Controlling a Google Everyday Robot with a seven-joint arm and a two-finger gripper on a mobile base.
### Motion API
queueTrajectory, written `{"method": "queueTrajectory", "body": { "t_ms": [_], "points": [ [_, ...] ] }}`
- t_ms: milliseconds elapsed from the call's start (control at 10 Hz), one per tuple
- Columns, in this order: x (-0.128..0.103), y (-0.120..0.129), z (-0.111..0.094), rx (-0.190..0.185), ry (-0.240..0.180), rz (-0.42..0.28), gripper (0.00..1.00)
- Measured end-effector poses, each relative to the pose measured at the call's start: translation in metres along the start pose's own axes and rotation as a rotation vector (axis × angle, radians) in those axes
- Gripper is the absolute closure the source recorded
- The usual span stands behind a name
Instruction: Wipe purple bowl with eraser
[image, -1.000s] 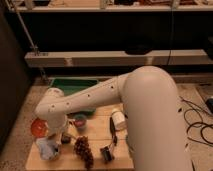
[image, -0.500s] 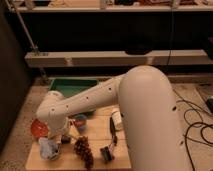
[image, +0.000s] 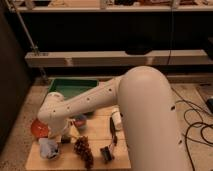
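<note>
My white arm reaches from the right across the wooden table (image: 95, 131) to its left end. The gripper (image: 64, 136) hangs under the arm's end, just right of the orange-red bowl (image: 38, 129), and is mostly hidden by the wrist. A small part of a purplish round thing, likely the purple bowl (image: 80, 121), shows under the arm just right of the gripper. The eraser is not visible; it may be hidden by the arm or gripper.
A green tray (image: 72, 86) lies on the back part of the table. On the table are a bunch of dark grapes (image: 84, 150), a black clip-like tool (image: 108, 150), a white object (image: 116, 120) and a blue-white object (image: 49, 148). Cables lie on the floor at the right.
The arm's end has sunk a little toward the table's left end. The objects on the table have not moved.
</note>
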Motion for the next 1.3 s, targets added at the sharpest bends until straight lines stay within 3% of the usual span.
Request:
{"method": "queueTrajectory", "body": {
  "t_ms": [1300],
  "points": [
    [0.012,-0.002,0.021,0.039,0.012,-0.086,0.20]
  ]
}}
